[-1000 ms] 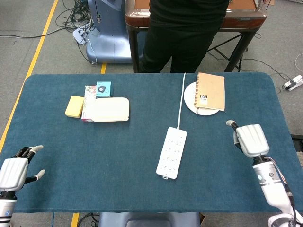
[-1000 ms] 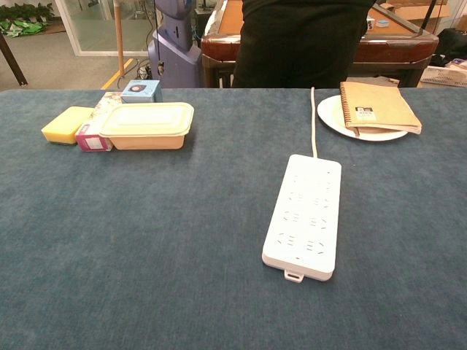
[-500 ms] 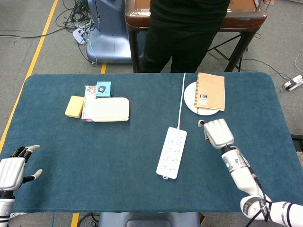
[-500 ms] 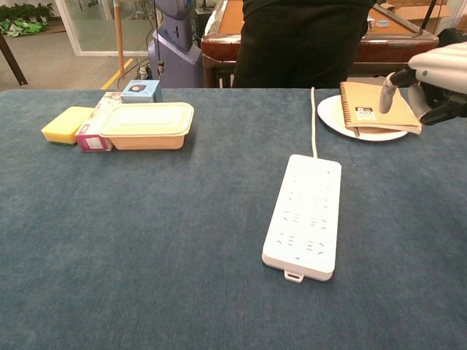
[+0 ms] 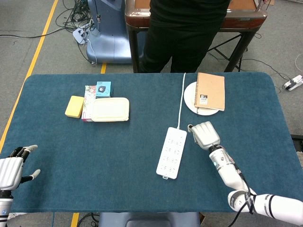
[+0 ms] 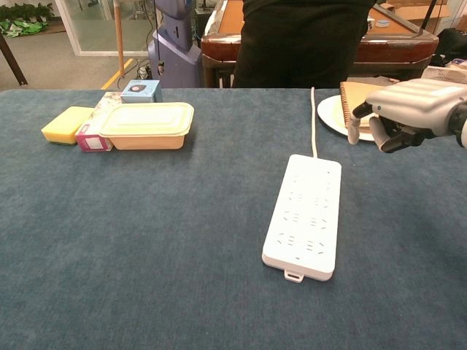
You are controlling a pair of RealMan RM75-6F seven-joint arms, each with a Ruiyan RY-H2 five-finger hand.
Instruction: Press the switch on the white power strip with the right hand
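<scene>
The white power strip (image 5: 172, 152) lies lengthwise in the middle of the blue table, its cord (image 5: 181, 99) running to the far edge. In the chest view the strip (image 6: 304, 215) has a small tab on its near end. My right hand (image 5: 204, 135) hovers just right of the strip's far end, above the cloth and not touching the strip. In the chest view this hand (image 6: 408, 113) has its fingers curled in, one fingertip (image 6: 352, 134) pointing down, and it holds nothing. My left hand (image 5: 12, 170) hovers at the table's near left corner with its fingers apart and empty.
A white plate (image 5: 190, 97) with a brown spiral notebook (image 5: 210, 91) on it sits at the far right. At the far left are a yellow sponge (image 5: 74, 106), a lidded container (image 5: 110, 109) and small boxes (image 5: 102, 89). A person in black (image 5: 184, 33) stands behind the table.
My right hand has moved left from the table's right side toward the strip's far end, entering the chest view. The left hand has barely shifted.
</scene>
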